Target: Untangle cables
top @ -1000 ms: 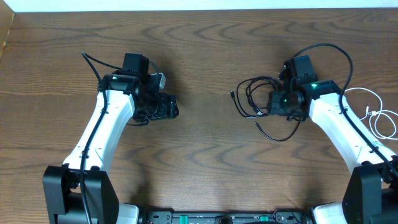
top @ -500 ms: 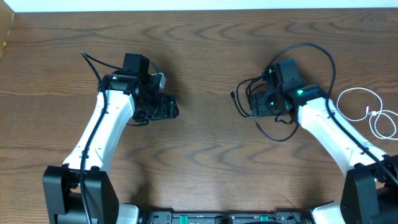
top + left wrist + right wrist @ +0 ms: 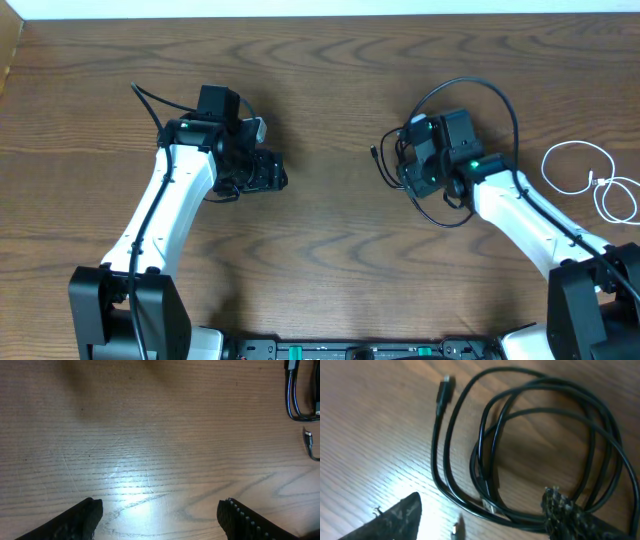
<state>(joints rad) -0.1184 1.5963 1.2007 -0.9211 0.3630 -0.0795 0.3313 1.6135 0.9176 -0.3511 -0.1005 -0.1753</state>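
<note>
Looking down from overhead, the left gripper [image 3: 268, 172] is hanging over the left half of the wooden table [image 3: 330, 80], and its fingers are too dark to tell how they stand. The right gripper [image 3: 412, 168] is sitting right over the black cable [image 3: 388, 170], which is lying in loose loops a little right of the table's middle, with one loop trailing toward the near side. The white cable [image 3: 597, 181] is lying in thin loops at the far right edge, well apart from the black one.

In the left wrist view, the left gripper [image 3: 160, 507] is showing its fingers [image 3: 82, 517] spread wide over bare table [image 3: 150, 435], holding nothing. A bit of the black cable [image 3: 289, 395] is showing in the top right corner.

In the right wrist view, the right gripper [image 3: 480, 510] is also spread wide. The black cable [image 3: 434, 460] is lying coiled on the table [image 3: 370, 435] between and beyond its fingers [image 3: 562, 510], with several strands overlapping and one plug [image 3: 443, 387] pointing away. The right-hand finger is overlapping the strands, though whether it is touching them is unclear.
</note>
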